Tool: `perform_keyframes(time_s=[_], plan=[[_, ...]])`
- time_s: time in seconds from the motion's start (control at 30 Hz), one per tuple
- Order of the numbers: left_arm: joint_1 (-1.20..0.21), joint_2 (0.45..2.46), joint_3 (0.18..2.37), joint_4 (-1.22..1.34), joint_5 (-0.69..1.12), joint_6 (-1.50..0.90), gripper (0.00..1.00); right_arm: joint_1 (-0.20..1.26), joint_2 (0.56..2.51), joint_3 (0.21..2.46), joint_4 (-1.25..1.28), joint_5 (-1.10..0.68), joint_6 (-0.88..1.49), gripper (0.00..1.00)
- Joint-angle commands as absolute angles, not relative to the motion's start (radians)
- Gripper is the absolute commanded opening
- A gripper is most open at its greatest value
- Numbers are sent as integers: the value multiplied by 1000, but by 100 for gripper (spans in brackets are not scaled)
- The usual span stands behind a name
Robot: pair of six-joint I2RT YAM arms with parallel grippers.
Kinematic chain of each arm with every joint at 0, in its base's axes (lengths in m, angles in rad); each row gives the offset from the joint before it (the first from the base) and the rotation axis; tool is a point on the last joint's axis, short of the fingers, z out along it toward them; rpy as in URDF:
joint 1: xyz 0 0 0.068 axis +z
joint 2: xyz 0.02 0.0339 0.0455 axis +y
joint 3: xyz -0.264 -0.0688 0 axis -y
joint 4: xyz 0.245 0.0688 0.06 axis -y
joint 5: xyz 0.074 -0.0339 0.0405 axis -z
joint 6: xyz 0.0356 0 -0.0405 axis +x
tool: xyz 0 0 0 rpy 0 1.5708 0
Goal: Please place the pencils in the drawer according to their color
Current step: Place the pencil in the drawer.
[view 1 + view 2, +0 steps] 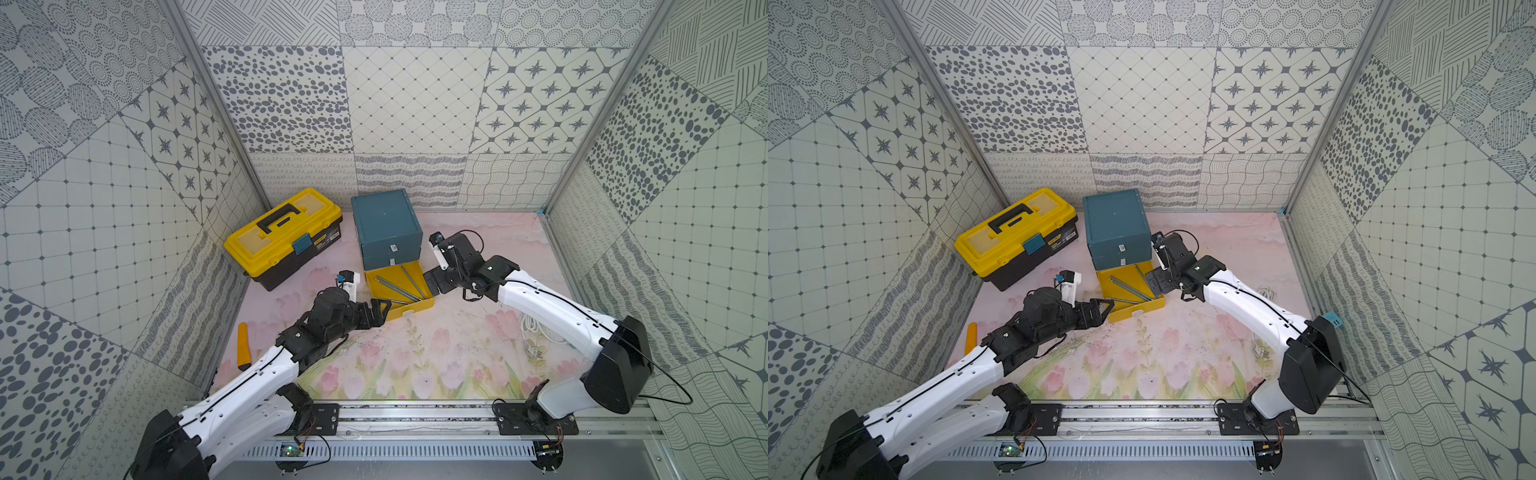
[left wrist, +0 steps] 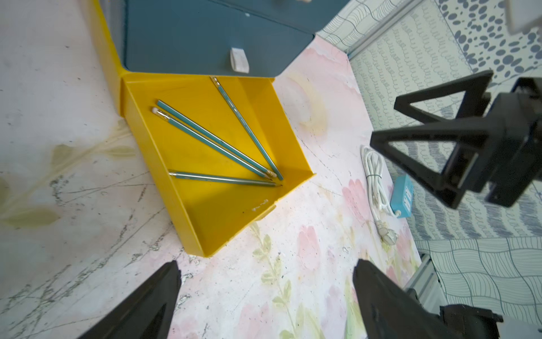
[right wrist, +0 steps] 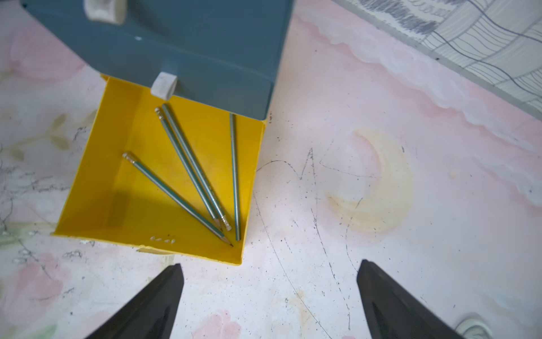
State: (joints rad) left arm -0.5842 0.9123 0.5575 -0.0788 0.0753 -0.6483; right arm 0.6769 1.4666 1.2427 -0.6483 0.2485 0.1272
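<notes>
Left wrist view. Entry one: yellow drawer (image 2: 223, 211), lowest of the teal drawer cabinet (image 2: 205, 38), pulled out over the counter (image 2: 308, 97).

- **Contents:** four grey-teal pencils (image 2: 211, 138) lying flat and fanned, with their near ends gathered in one front corner. Two lie side by side, touching. No other colour is in with them, and you will find no pencil outside this drawer in any view.
- **Upper two blue drawers:** shut, contents hidden.
- **Yellow-lidded toolbox (image 1: 282, 237):** lid down, close beside the cabinet, contents hidden.
- **Left fingers (image 2: 152, 305):** spread wide, holding nothing, just off the drawer's front corner.
- **Right fingers (image 3: 146, 305):** spread wide, holding nothing, beside the drawer's opposite side wall.

Step in hand, by judgement: this colour looks sorted, so closing the yellow drawer is probably next.

- Press the front panel near its middle and square to the cabinet, so it runs in straight without jamming.
- Go slowly, because the pencils are loose and may roll.
- Keep both sets of fingers outside the tray as it slides.
</notes>
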Motion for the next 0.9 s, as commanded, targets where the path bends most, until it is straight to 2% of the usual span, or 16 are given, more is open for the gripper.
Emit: perform_keyframes(time_s=[0.0, 0.17, 0.57, 0.87], plan=[[-664, 969, 595, -76, 98, -594, 94, 603, 1365, 1162, -532, 248, 279, 98], [-759, 1071, 634, -55, 68, -576, 92, 477, 1217, 1014, -414, 118, 377, 98], [-908, 1371, 807, -40, 35, -482, 86, 349, 1112, 910, -378, 124, 485, 98], [-933, 1517, 874, -49, -6, -421, 87, 292, 1047, 851, -309, 106, 527, 98]])
